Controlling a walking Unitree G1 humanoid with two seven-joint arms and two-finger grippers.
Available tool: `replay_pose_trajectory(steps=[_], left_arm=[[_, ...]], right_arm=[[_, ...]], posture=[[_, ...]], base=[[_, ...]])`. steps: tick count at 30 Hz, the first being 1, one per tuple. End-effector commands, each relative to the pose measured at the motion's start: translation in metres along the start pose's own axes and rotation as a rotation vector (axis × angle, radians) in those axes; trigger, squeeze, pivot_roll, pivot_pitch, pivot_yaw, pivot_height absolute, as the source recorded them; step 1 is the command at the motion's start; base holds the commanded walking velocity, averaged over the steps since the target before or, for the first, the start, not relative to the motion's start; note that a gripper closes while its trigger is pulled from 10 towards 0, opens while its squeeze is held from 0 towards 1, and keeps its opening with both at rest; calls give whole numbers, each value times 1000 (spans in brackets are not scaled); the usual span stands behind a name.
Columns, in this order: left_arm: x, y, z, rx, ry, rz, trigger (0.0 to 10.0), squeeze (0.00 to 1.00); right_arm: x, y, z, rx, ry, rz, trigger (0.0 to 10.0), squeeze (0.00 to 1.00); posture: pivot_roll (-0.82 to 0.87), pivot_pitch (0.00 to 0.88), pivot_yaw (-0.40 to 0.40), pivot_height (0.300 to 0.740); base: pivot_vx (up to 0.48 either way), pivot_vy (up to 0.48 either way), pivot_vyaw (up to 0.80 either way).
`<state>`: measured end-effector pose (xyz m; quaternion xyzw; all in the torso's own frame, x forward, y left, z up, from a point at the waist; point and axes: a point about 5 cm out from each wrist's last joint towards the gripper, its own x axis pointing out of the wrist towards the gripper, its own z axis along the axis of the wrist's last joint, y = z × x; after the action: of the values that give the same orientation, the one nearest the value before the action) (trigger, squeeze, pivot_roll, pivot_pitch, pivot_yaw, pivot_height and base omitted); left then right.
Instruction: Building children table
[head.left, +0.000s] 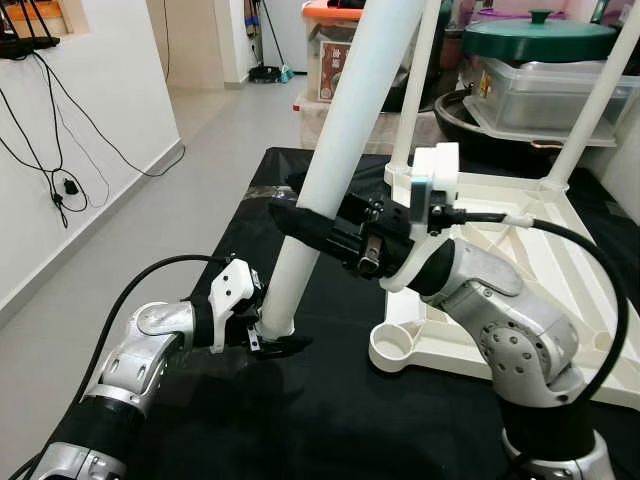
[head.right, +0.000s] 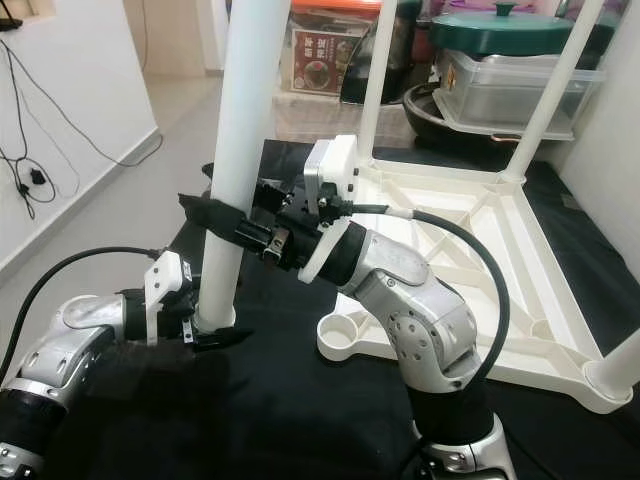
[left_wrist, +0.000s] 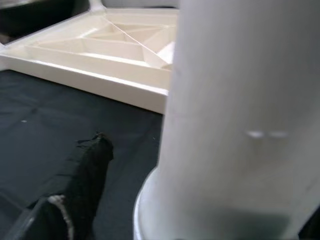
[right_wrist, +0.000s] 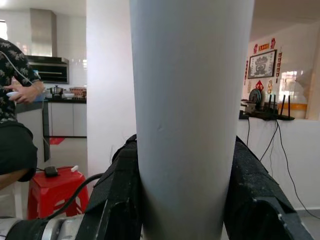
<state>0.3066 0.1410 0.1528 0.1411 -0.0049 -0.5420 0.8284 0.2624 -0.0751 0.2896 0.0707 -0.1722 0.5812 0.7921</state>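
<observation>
The right jaws (head.right: 222, 225) clamp the white leg (head.right: 240, 140) mid-shaft; the left jaws (head.left: 272, 340) are open around its foot just above the black counter (head.left: 330, 420), near the upturned tabletop's empty corner socket (head.left: 395, 345). The leg leans, so a slip could topple it or jam it askew.

Black cloth (head.left: 330, 410) covered the work surface. Beyond it, clear plastic storage box (head.left: 545, 95) with dark green pot lid (head.left: 538, 38) on top, stacked over a dark round pan (head.left: 470, 125). Further left, a second storage bin with orange lid (head.left: 330, 10). Grey floor (head.left: 190, 160) ran along a white wall (head.left: 90, 130), with black cables (head.left: 55, 150) hanging down it. In the right wrist view: seated person (right_wrist: 17, 100) in patterned top, red plastic stool (right_wrist: 55, 192) nearby with a small white object on it, kitchen range hood (right_wrist: 47, 65) behind, framed picture (right_wrist: 261, 64) on far wall.
</observation>
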Motion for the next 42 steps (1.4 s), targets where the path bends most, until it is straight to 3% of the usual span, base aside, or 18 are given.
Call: replay_pose_trajectory(steps=[1,2,3,4,16,17,19,20,21,22,26,27,34,42], left_arm=[[3,1,1,15,3,-9,4627,0],[3,1,1,15,3,-9,4627,0],[3,0,1,15,4,-10,3725,0],[3,0,0,15,4,-13,0,0],[5,-2,-1,27,0,-35,0,0],[5,-1,0,33,1,-28,3529,0],[5,-1,0,37,1,-23,3529,0],[5,-1,2,40,-5,-19,6627,0],[5,-1,2,40,-5,-19,6627,0],[6,0,5,45,-17,-13,9216,0],[6,0,7,48,-25,-12,9647,0],[8,-2,10,52,-37,-15,10000,0],[15,-6,16,63,-67,-31,9765,0],[27,-12,20,53,-100,-48,9529,0]], right_arm=[[5,10,0,28,-16,63,0,0],[5,10,0,28,-16,63,0,0],[5,11,0,29,-17,64,0,0],[6,11,1,30,-18,65,0,0],[7,1,2,47,-12,-13,0,0],[7,-2,-2,46,12,-48,10000,0],[7,-3,-4,45,28,-73,10000,0],[6,-5,-7,53,33,-94,10000,0],[6,-5,-7,53,33,-94,10000,0],[4,-9,-15,61,42,-148,10000,1000],[3,-11,-22,62,59,-185,10000,1000],[2,-11,-30,59,82,-210,10000,0],[4,-7,-51,95,111,-271,10000,0],[18,-8,-60,135,35,-355,10000,0]], posture=[[79,0,-39,740],[79,0,-39,740],[79,0,-39,740],[79,0,-39,740],[80,0,-36,740],[80,0,-36,740],[80,0,-36,740],[83,0,-36,740],[83,0,-36,740],[83,0,-36,740],[88,0,-39,740],[90,0,-39,740],[92,0,-40,740],[92,0,-37,740]], base=[[0,0,0],[0,0,0],[0,0,0],[0,0,0],[0,0,0],[0,0,0],[0,0,0],[0,0,0],[0,0,0],[0,0,0],[0,0,0],[0,0,0],[0,0,0],[0,0,0]])
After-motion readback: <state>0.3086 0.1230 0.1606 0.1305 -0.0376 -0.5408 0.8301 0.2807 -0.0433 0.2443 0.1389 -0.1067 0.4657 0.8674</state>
